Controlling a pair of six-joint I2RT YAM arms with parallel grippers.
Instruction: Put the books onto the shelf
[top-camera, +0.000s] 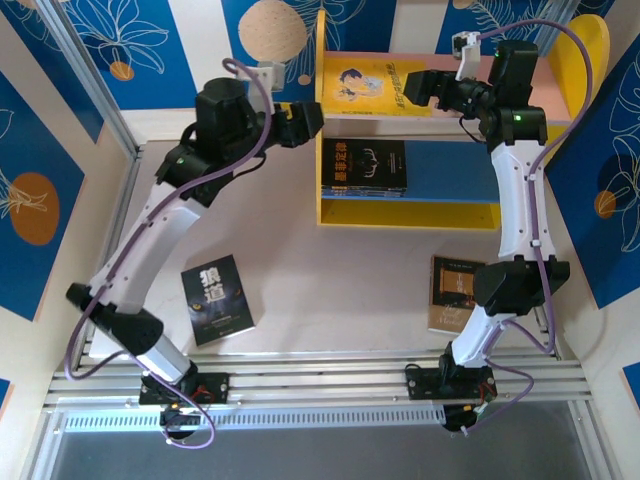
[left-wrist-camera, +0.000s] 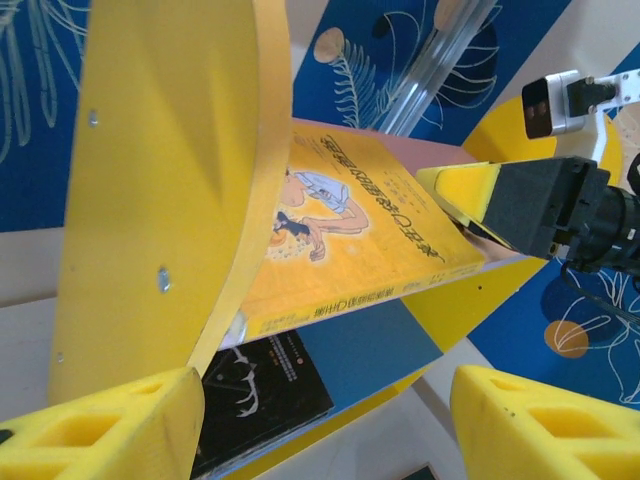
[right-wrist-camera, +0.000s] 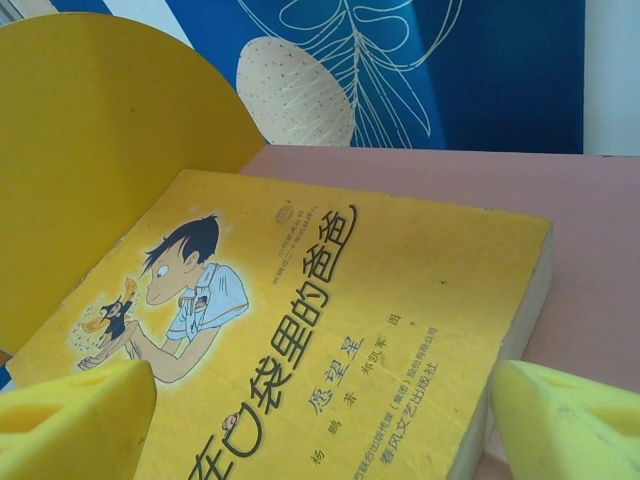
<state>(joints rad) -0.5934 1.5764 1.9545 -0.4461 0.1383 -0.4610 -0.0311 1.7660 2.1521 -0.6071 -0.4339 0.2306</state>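
The shelf (top-camera: 405, 214) stands at the back of the table. A yellow cartoon book (top-camera: 365, 85) lies flat on its pink upper board (right-wrist-camera: 600, 260). A dark book (top-camera: 363, 165) lies on the blue lower board (top-camera: 450, 175). Two more books lie on the table: a dark one (top-camera: 218, 300) and a brown one (top-camera: 450, 290), partly under the right arm. My right gripper (right-wrist-camera: 320, 430) is open, its fingers astride the yellow book's (right-wrist-camera: 330, 330) near end. My left gripper (left-wrist-camera: 325, 430) is open and empty beside the shelf's left side panel (left-wrist-camera: 150, 180).
Blue patterned walls close in the table on the left, right and back. The right arm's elbow (top-camera: 520, 285) hangs over the brown book. A metal rail (top-camera: 320, 385) with both arm bases runs along the near edge.
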